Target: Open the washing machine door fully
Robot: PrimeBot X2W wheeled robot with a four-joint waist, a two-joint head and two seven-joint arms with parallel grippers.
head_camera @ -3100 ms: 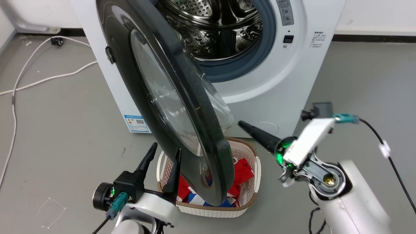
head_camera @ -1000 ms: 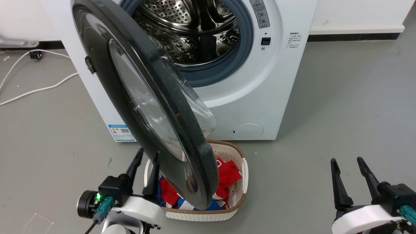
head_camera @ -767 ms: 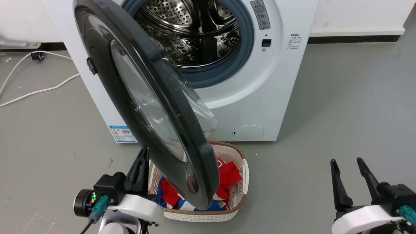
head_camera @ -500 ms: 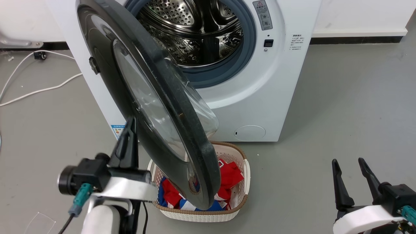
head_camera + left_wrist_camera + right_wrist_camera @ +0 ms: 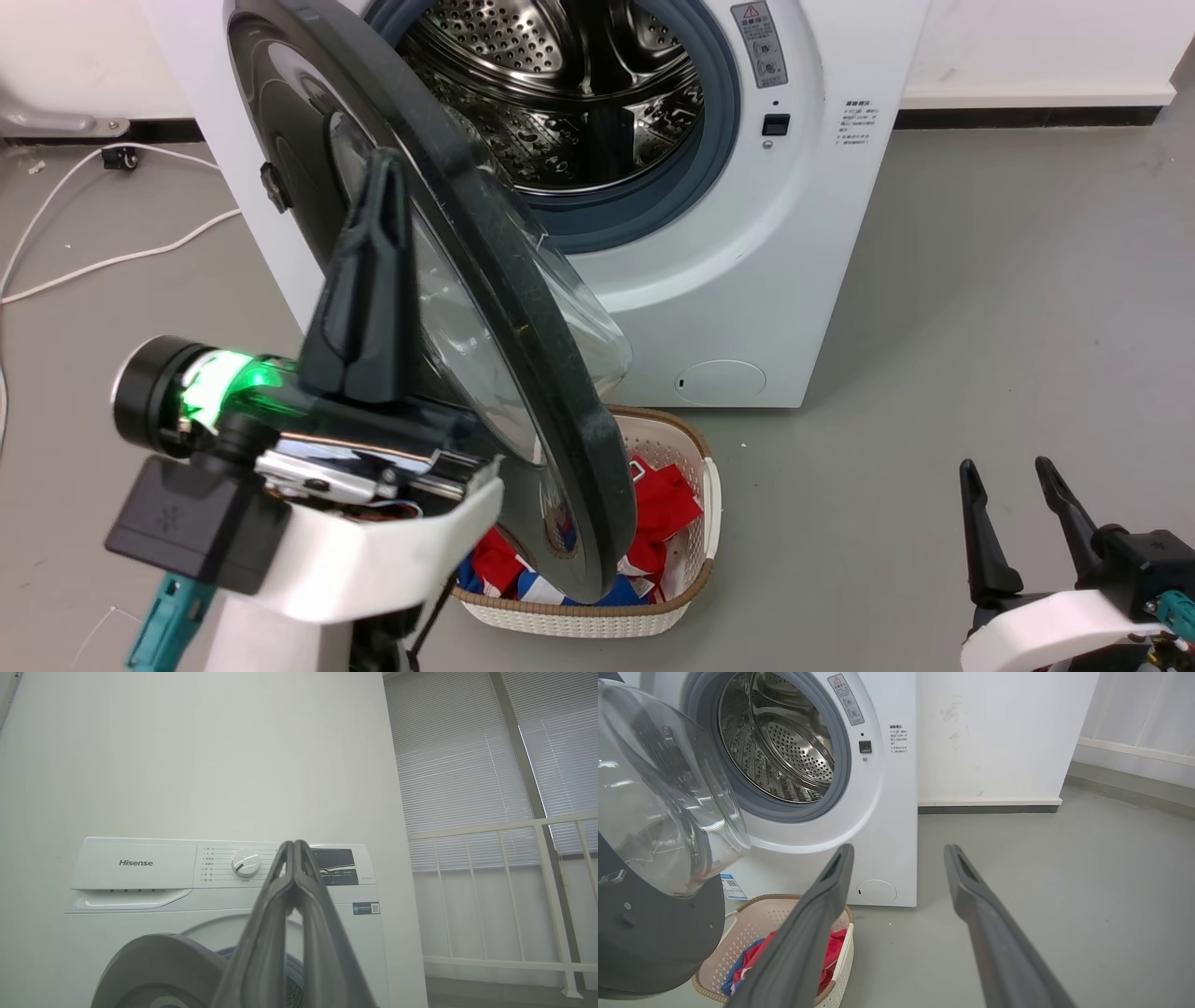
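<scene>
We faced the white washing machine [image 5: 812, 280] at the far side, its steel drum [image 5: 560, 93] exposed. Its black door [image 5: 569, 439] hung from the left edge, swung about halfway toward us. Its near rim hung over the cream basket [image 5: 711, 523] of clothes [image 5: 667, 495], so we judged the door not yet fully open. Our left tool [image 5: 381, 166] was clenched on nothing and stood raised by the door's outer face. We guessed it was shut to make one slim point, and we could not tell if it touched. Our right tool [image 5: 1005, 467] sat released at the near right, probably to stay clear of the swing.
</scene>
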